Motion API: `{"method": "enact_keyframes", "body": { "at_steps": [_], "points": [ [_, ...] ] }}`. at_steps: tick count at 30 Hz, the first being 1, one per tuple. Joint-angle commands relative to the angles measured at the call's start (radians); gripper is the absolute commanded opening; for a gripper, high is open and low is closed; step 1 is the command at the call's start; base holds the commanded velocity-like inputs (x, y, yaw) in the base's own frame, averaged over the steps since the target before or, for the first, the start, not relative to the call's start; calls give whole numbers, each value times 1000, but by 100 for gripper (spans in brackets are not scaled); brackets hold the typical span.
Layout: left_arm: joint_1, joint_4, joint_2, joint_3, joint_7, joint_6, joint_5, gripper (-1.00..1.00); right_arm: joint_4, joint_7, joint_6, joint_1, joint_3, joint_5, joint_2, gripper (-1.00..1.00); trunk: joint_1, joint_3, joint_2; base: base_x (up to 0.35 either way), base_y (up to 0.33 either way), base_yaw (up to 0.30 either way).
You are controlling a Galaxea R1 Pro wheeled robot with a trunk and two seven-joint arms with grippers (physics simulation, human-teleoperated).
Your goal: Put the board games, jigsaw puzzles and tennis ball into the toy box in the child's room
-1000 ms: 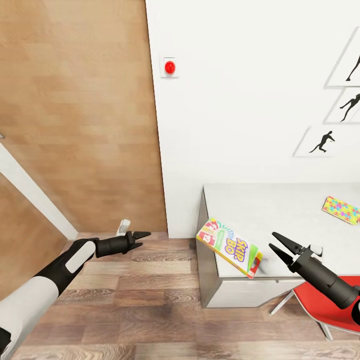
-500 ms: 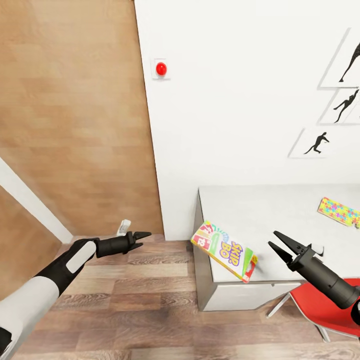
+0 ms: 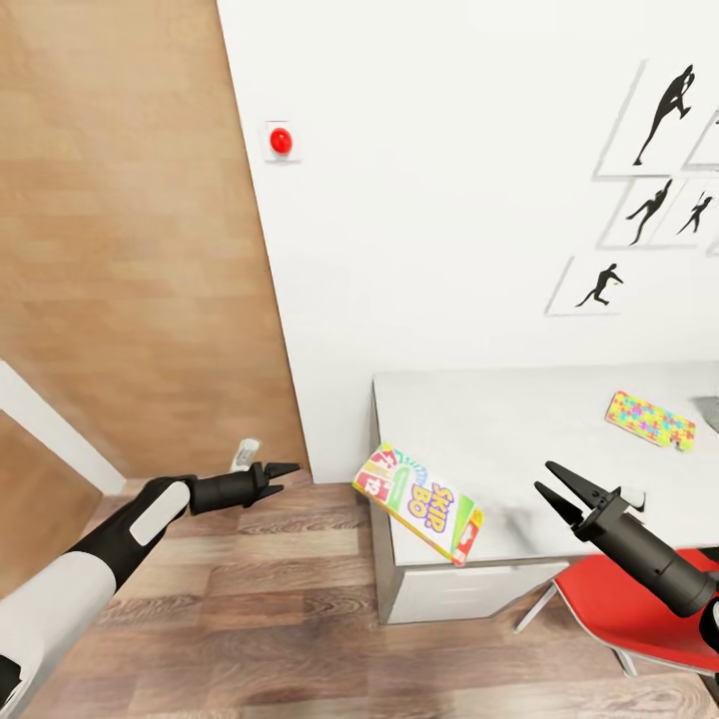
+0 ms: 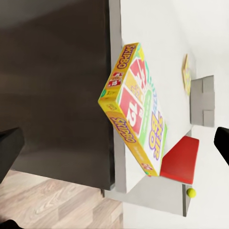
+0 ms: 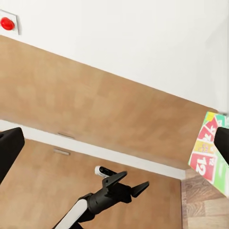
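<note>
From the head view we see the white Skip-Bo board game box (image 3: pixel 417 502), with its green and red print, lying at the near left corner of the long pale grey table (image 3: pixel 509 419), one end jutting out past the edge over the wood-plank floor (image 3: pixel 250 609). A thin jigsaw puzzle sheet (image 3: pixel 650 419) in a multicoloured piece pattern lies farther along the top, well apart from the box. Our left gripper (image 3: pixel 275 474) hangs over the floor with its fingers spread wide and nothing between them; our right gripper (image 3: pixel 555 489) hovers near the table's front edge above a red chair (image 3: pixel 639 609), spread wide and empty.

In the left wrist view the box (image 4: pixel 136 112) sticks out beyond the table edge, and a small yellow-green tennis ball (image 4: pixel 191 192) sits far off.

In the right wrist view we look across at the left gripper (image 5: pixel 128 183), wide open.

We judge the overhang the main risk: a careless nudge could tip the box off onto the floor.
</note>
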Motion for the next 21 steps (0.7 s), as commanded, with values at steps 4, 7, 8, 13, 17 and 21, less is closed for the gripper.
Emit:
{"method": "enact_keyframes", "body": {
  "at_steps": [4, 7, 8, 13, 17, 21],
  "points": [
    [-1, 0, 2, -4, -4, 3, 7, 100, 0, 3, 6, -1, -1, 1, 1, 100, 1, 0, -2, 4, -21, -123],
    [-1, 0, 2, -4, -5, 3, 7, 100, 0, 3, 5, -1, 0, 1, 4, 100, 1, 3, -2, 1, -6, -188],
    [-1, 0, 2, -4, -6, 3, 7, 100, 0, 3, 5, -1, 0, 1, 4, 100, 1, 4, -2, 1, -3, -175],
    [-1, 0, 3, -4, -8, 3, 7, 100, 0, 4, 4, -1, 2, 1, 7, 100, 1, 10, -2, 0, -1, -128],
    [-1, 0, 4, -4, -9, 3, 7, 100, 0, 4, 3, -1, 2, 1, 9, 100, 1, 16, -2, 0, 0, -47],
    [-1, 0, 6, -3, -9, 3, 7, 100, 0, 4, 1, -1, 13, 2, 9, 100, 1, 23, -2, 0, 0, -13]
  ]
}}
